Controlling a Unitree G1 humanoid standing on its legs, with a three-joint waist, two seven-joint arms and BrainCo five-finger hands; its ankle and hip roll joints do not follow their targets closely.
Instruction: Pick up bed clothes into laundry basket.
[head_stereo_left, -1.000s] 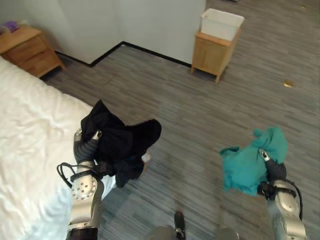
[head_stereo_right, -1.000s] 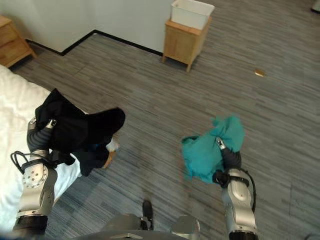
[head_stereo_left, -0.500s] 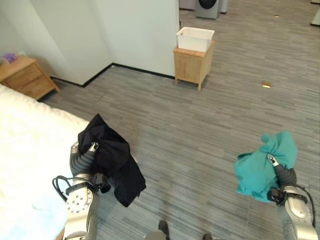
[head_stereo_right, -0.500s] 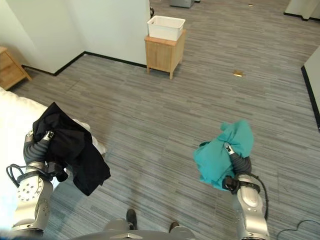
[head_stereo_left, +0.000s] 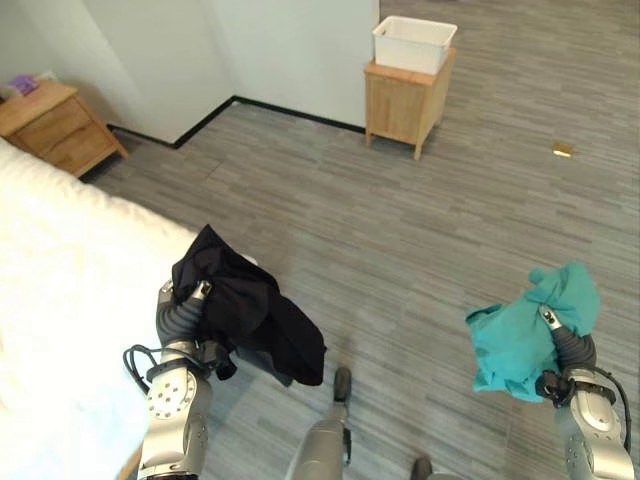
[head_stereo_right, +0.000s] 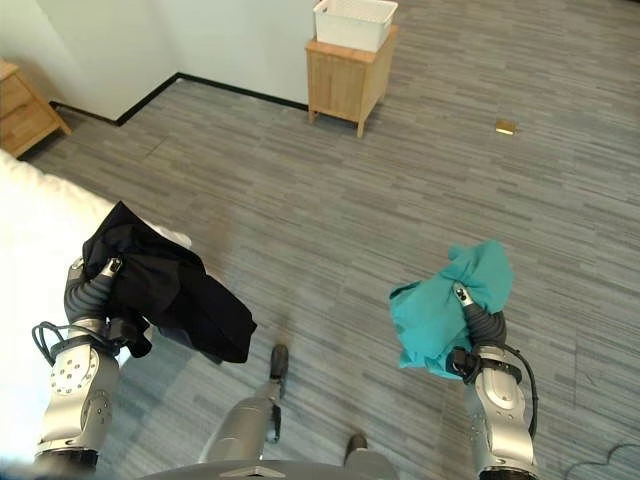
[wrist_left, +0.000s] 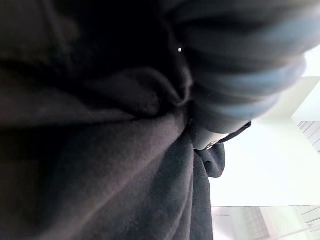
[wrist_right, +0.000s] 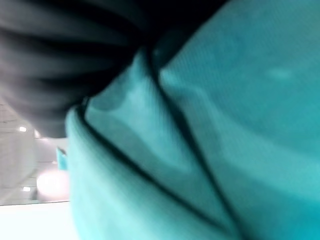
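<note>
While both forearms reach forward from the elbows, each one carries a bundle of cloth off the floor.

Left hand (head_stereo_left: 190, 300): raised beside the bed's foot-side edge, wrist cover pointing forward; two silver fingers show at the cloth's edge, the rest are buried in the fabric, and the left wrist view has dark cloth pressed against the ribbed cover, so the grip cannot be told.

Black garment (head_stereo_left: 250, 318): thick, matte, soft cloth; bunched in a peak over the left hand, with a long flap hanging down toward the floor on the side away from the bed. In the left wrist view (wrist_left: 115, 165) it shows deep folds.

Right hand (head_stereo_right: 478, 322): raised over open floor, well apart from the left; one finger shows against the cloth, the others are hidden in it, so whether they pinch it cannot be told.

Teal garment (head_stereo_right: 440, 310): thin, smooth fabric, crumpled in a loose lump draped over and in front of the right hand, a knot-like bump at its top. In the right wrist view (wrist_right: 210, 140) it lies in sharp creases against the dark cover.

Bed (head_stereo_left: 70, 280): white, rumpled, quilted cover.

Floor (head_stereo_left: 400, 230): grey striped planks.

Laundry basket (head_stereo_left: 413, 44): white plastic, rectangular, open-topped, standing on top of a small wooden cabinet (head_stereo_left: 403, 100) by the wall corner, well apart from both garments.

Nightstand (head_stereo_left: 55, 120): wooden, with drawers, by the bed's head.
</note>
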